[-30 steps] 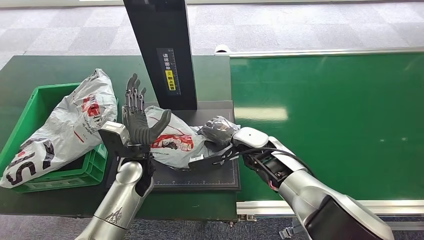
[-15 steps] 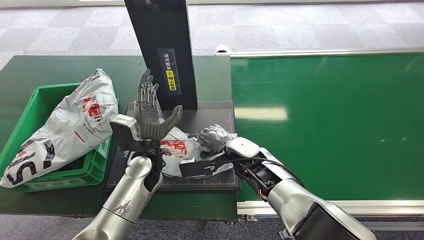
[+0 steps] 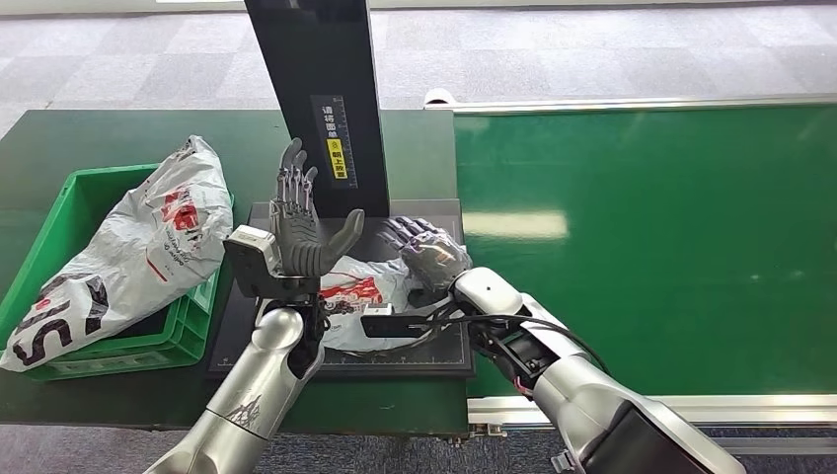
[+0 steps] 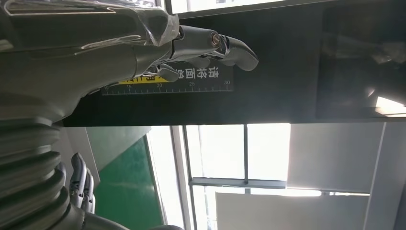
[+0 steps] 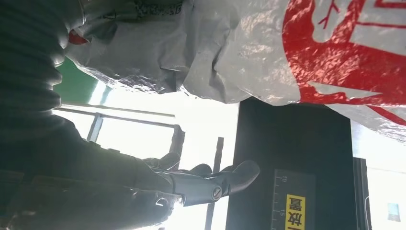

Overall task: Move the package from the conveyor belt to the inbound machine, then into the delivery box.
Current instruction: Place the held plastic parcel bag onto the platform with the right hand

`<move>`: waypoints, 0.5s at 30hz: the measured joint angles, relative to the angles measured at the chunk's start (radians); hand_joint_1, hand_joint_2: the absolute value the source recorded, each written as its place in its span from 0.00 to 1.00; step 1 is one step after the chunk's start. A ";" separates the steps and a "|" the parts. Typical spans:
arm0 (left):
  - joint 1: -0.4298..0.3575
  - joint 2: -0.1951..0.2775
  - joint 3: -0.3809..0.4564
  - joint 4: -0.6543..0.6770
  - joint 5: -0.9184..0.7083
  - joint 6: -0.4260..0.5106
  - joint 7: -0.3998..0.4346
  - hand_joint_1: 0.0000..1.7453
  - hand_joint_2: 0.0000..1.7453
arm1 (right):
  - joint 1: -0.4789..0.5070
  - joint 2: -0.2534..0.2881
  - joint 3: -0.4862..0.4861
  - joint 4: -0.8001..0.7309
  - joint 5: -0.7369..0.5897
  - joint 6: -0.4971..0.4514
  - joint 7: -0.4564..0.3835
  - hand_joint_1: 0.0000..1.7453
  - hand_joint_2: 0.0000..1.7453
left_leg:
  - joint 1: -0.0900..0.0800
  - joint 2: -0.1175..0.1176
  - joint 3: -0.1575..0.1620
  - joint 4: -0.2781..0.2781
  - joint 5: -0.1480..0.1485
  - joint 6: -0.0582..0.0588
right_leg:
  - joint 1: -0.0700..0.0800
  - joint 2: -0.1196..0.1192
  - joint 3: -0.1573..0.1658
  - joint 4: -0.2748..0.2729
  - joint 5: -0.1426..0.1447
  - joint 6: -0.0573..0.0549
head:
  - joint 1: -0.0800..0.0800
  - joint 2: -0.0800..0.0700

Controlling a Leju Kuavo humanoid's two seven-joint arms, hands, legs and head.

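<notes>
package [image 3: 360, 291] looks like thin crinkly plastic film, grey-white with red print, kinda glossy where light hits the wrinkles; same stuff on the bag in the green crate [image 3: 59, 227], which is hard moulded plastic, smooth; conveyor belt [image 3: 651, 247] is smooth green with a soft sheen; the inbound machine [image 3: 326, 109] column is matt black, base plate too; arms are brushed silver metal; left hand [image 3: 301, 232] looks dark grey matt plastic
</notes>
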 joint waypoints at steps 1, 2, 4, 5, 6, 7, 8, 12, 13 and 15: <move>0.000 0.000 0.000 0.000 0.000 0.001 0.000 0.00 1.00 | 0.001 -0.001 -0.003 0.000 0.000 -0.001 0.000 0.00 1.00 | 0.000 0.000 0.000 0.000 0.000 0.000 | 0.000 0.000 0.000 0.000 0.000 0.000 | 0.000 0.000; 0.000 -0.001 0.000 0.001 0.000 0.001 0.000 0.00 1.00 | 0.002 -0.002 -0.006 0.000 0.000 -0.002 0.000 0.00 1.00 | 0.000 0.000 0.000 0.000 0.000 0.000 | 0.000 0.000 0.000 0.000 0.000 0.000 | 0.000 0.000; 0.000 -0.001 0.000 0.002 0.000 0.001 0.000 0.00 1.00 | 0.003 -0.003 -0.010 0.001 0.000 -0.003 0.000 0.00 1.00 | 0.000 0.000 0.000 0.000 0.000 0.000 | 0.000 0.000 0.000 0.000 0.000 0.000 | 0.000 0.000; 0.000 -0.002 0.000 0.002 0.000 0.001 0.000 0.00 1.00 | 0.003 -0.004 -0.010 0.001 0.000 -0.003 0.000 0.00 1.00 | 0.000 0.000 0.000 0.000 0.000 0.000 | 0.000 0.000 0.000 0.000 0.000 0.000 | 0.000 0.000; 0.000 -0.002 0.000 0.003 0.000 0.001 0.000 0.00 1.00 | 0.003 -0.004 -0.011 0.002 0.000 -0.004 0.000 0.00 1.00 | 0.000 0.000 0.000 0.000 0.000 0.000 | 0.000 0.000 0.000 0.000 0.000 0.000 | 0.000 0.000; 0.000 -0.002 0.000 0.004 0.000 0.001 0.000 0.00 1.00 | 0.003 -0.005 -0.011 0.002 0.000 -0.004 0.000 0.00 1.00 | 0.000 0.000 0.000 0.000 0.000 0.000 | 0.000 0.000 0.000 0.000 0.000 0.000 | 0.000 0.000; -0.001 -0.002 0.000 0.004 0.000 0.001 0.000 0.00 1.00 | 0.003 -0.006 -0.011 0.003 0.000 -0.004 0.000 0.00 1.00 | 0.000 0.000 0.000 0.000 0.000 0.000 | 0.000 0.000 0.000 0.000 0.000 0.000 | 0.000 0.000; -0.001 -0.002 0.000 0.006 0.000 0.001 0.000 0.00 1.00 | 0.003 -0.006 -0.011 0.003 0.000 -0.005 0.000 0.00 1.00 | 0.000 0.000 0.000 0.000 0.000 0.000 | 0.000 0.000 0.000 0.000 0.000 0.000 | 0.000 0.000; -0.001 -0.002 0.000 0.007 0.000 0.001 0.000 0.00 1.00 | 0.003 -0.006 -0.012 0.003 0.000 -0.005 0.000 0.00 1.00 | 0.000 0.000 0.000 0.000 0.000 0.000 | 0.000 0.000 0.000 0.000 0.000 0.000 | 0.000 0.000; -0.001 -0.002 0.000 0.007 0.000 0.001 0.000 0.00 1.00 | 0.003 -0.006 -0.012 0.003 0.000 -0.005 0.000 0.00 1.00 | 0.000 0.000 0.000 0.000 0.000 0.000 | 0.000 0.000 0.000 0.000 0.000 0.000 | 0.000 0.000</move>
